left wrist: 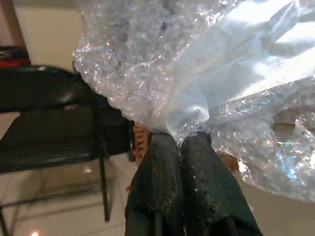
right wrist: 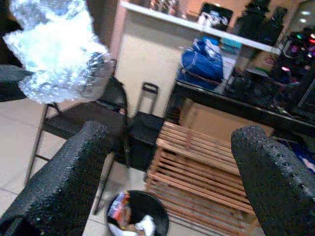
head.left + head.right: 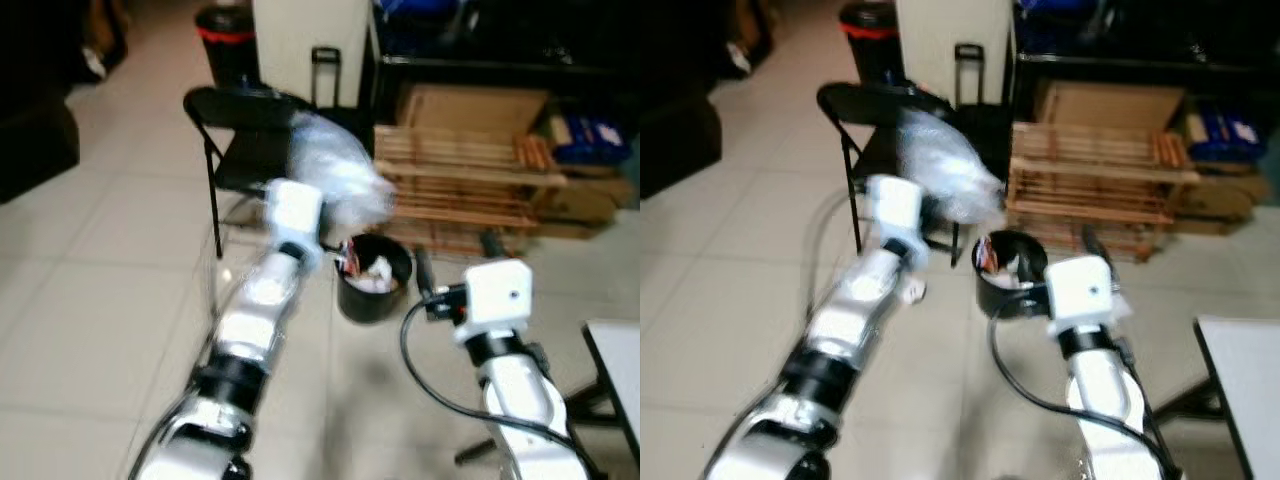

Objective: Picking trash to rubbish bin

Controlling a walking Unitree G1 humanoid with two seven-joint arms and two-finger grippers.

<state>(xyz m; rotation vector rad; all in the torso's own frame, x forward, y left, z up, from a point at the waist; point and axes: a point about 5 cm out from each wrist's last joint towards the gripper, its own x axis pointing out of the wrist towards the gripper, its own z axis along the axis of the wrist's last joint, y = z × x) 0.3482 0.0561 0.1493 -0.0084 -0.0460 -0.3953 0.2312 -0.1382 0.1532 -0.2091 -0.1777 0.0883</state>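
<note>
A crumpled wad of clear bubble wrap (image 3: 335, 165) hangs in the air, held up by my left gripper (image 1: 181, 142), which is shut on its lower edge. The wrap (image 2: 54, 59) is above and to the left of a small black rubbish bin (image 3: 374, 277) on the tiled floor; the bin (image 2: 138, 216) holds white paper and a coloured wrapper. My right gripper (image 2: 167, 172) is open with nothing between its fingers, raised just in front of the bin.
A black folding chair (image 3: 245, 140) stands behind the wrap. A wooden slatted rack (image 3: 465, 185) and cardboard boxes (image 3: 470, 105) sit behind the bin. A black bin with a red band (image 3: 227, 40) is further back. A white table corner (image 3: 615, 365) is at right.
</note>
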